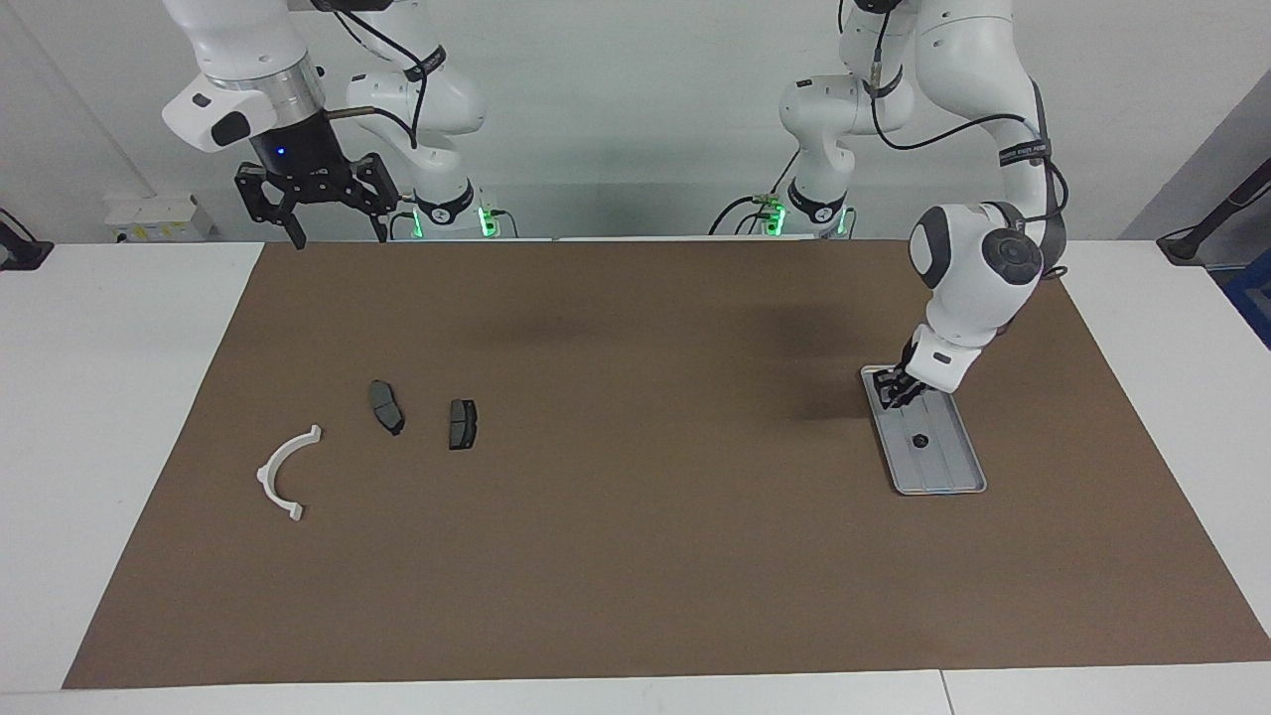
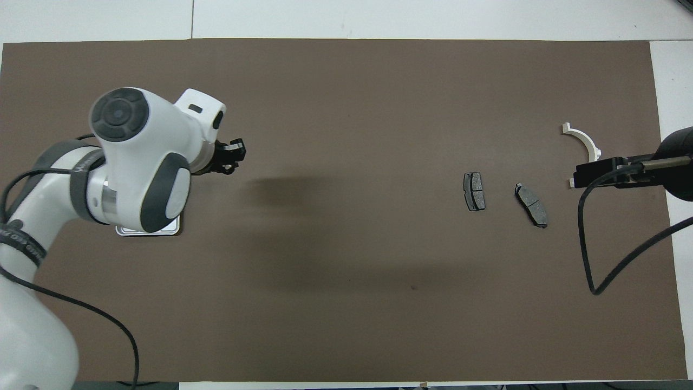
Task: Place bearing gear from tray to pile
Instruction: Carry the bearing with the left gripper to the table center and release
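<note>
The silver-grey ribbed tray [image 1: 948,469] lies on the brown mat toward the left arm's end of the table. The small dark bearing gear [image 1: 919,441] lies on it near its middle. My left gripper [image 1: 898,389] is low over the mat beside the tray, toward the table's middle, apart from the gear. In the overhead view the left arm hides most of the tray [image 2: 147,231] and the gear. The pile lies toward the right arm's end: a white half-ring bracket [image 1: 288,473] and two dark plates [image 1: 386,406] [image 1: 462,424]. My right gripper [image 1: 338,236] waits open and raised.
The brown mat [image 1: 635,556] covers most of the white table. In the overhead view the bracket [image 2: 583,142] is partly covered by the right arm, and the plates [image 2: 474,191] [image 2: 531,205] lie beside it, nearer the table's middle.
</note>
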